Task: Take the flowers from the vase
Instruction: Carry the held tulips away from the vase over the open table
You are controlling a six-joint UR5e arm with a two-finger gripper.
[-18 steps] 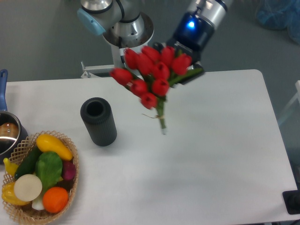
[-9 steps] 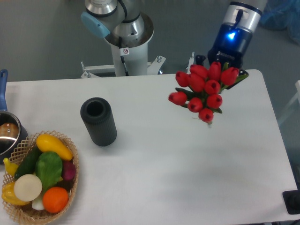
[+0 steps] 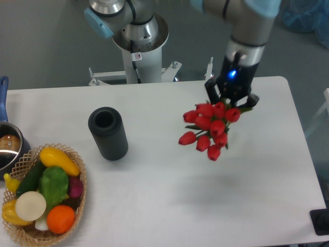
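Well to the right of the vase (image 3: 108, 133), out over the white table (image 3: 154, 195), I am seeing the gripper (image 3: 232, 100) hanging from the arm (image 3: 247, 31) with its black fingers (image 3: 212, 91) pointing downward and a blue light glowing on the wrist above them. The fingers are closing around the upper end of the flowers (image 3: 209, 128), so the claw is holding the bunch; the exact spot where the pads are meeting the stems is hidden behind the red buds. The flowers are hanging clear of the vase, with the red heads spreading down and toward the vase side and a few green leaves peeking out near the fingers. The lowest bud is not touching the tabletop.

The vase itself is standing upright on the table, its round mouth open toward the camera and showing nothing inside. Below the vase and toward the near left corner, a wicker basket (image 3: 77, 206) is sitting with fruit and vegetables (image 3: 43, 193) piled in it, among them a yellow piece, a green one and an orange one. Left of the vase, at the table's edge, a metal pot (image 3: 7, 149) with a blue handle (image 3: 3, 98) is partly showing. Behind the vase, past the far edge of the table, the arm's base column (image 3: 139, 51) is rising from its mount.
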